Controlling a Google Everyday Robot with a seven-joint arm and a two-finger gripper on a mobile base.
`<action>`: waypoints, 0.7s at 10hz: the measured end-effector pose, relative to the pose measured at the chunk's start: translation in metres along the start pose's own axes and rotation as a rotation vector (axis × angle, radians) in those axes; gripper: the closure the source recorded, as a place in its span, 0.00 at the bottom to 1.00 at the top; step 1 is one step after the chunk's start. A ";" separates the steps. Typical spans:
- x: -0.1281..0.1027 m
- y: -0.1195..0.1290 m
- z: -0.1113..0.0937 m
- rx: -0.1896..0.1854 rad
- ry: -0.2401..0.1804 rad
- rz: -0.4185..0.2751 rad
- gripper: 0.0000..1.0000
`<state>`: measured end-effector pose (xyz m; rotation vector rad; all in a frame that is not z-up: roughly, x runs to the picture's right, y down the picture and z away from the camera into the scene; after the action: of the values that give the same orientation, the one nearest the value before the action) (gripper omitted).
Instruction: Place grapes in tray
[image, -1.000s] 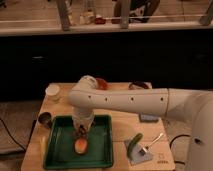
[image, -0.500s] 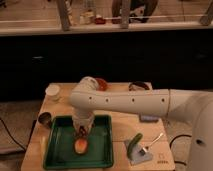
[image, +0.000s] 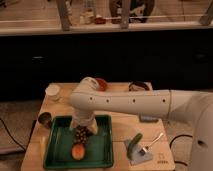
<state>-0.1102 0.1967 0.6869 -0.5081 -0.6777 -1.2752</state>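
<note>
Tray (image: 101, 146) fills the tabletop's (image: 122, 127) near-left corner, its rim close to both edges. Grapes (image: 81, 135) are within it at mid-tray, just behind an orange fruit (image: 77, 151) — bare floor lies open to their right. Gripper (image: 82, 128) is directly above the grapes, mostly hidden beneath the arm (image: 130, 102) — it is open and not gripping them.

Table (image: 120, 141): light wood top. Items directly on it, picture L to R:
- white cup (image: 52, 91), rear-L corner
- small dark metal bowl (image: 45, 120), L edge
- tray (image: 108, 150), dark green, front-L, just beside the metal bowl
- grey cloth (image: 131, 156), front-R, near tray
- dark bowl (image: 140, 86), rear edge

Gripper (image: 82, 130): pos. over tray, pointing down.
</note>
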 end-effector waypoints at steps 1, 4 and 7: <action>0.000 0.000 0.000 0.001 0.000 -0.003 0.20; -0.001 0.001 0.000 0.010 0.002 -0.011 0.20; -0.002 0.002 -0.001 0.016 0.009 -0.016 0.20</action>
<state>-0.1082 0.1975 0.6846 -0.4840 -0.6854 -1.2853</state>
